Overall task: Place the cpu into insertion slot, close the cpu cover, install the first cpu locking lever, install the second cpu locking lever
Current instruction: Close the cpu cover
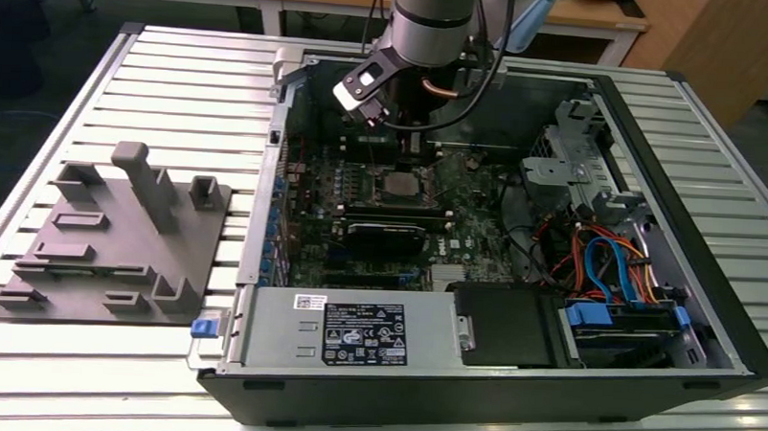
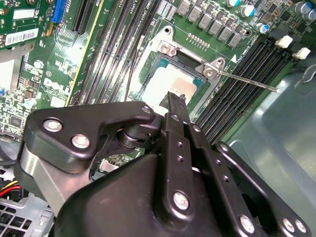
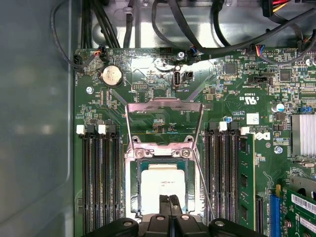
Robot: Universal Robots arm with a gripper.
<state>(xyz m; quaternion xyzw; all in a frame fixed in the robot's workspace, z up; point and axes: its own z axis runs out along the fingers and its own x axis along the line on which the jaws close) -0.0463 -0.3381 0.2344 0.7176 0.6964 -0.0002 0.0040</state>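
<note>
The gripper (image 3: 170, 198), its fingers pinched together and empty, hangs right over the cpu (image 3: 158, 183), which sits in the insertion slot (image 3: 134, 193). The cpu cover (image 3: 165, 102) lies flipped open straight beyond the fingertips.

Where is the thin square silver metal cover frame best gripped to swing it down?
Probably the free end bar of the thin silver cover frame, approached from above. It stands tilted open, hinged beside the silvery square chip; that bar is exposed and farthest from the hinge.
</note>
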